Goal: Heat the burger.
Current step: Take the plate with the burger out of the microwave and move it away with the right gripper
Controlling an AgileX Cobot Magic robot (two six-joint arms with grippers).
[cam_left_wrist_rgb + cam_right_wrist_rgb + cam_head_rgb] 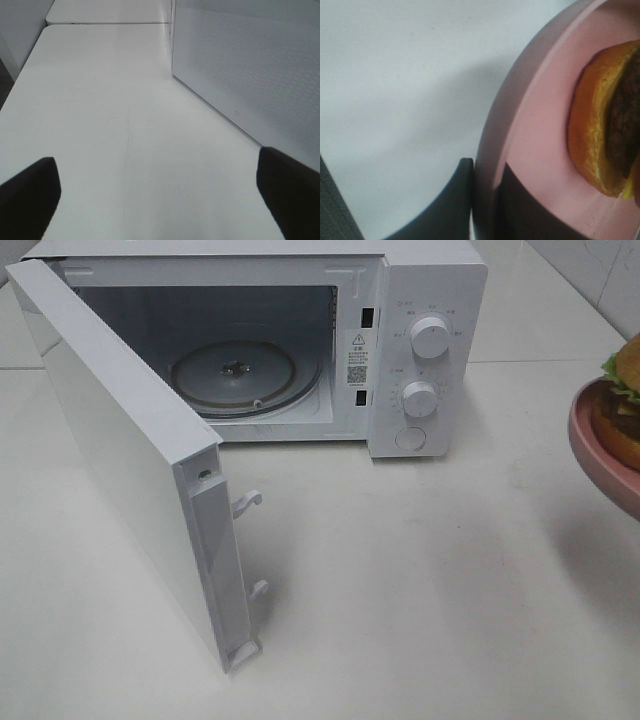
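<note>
Right gripper [487, 200] pinched on rim of flat pink round plate [540, 115], small golden-bun burger [602, 125] riding on it, lifted at table's right edge. Left gripper [160, 195] spread, idle. White microwave [420, 300] door [120, 460] open, glass turntable [235, 375] bare; loading, closing, starting judged left.

A white table [420, 580] carries the scene. On it stands a white microwave [425, 300], its door [120, 470] swung wide, the door's lower edge close over the tabletop. In the left wrist view, bare table surface shows between the two dark fingers [27, 195], and the door's dotted panel rises just beyond the other finger. In the right wrist view, bare tabletop lies beside the outer finger [452, 200], with a soft shadow across it.
</note>
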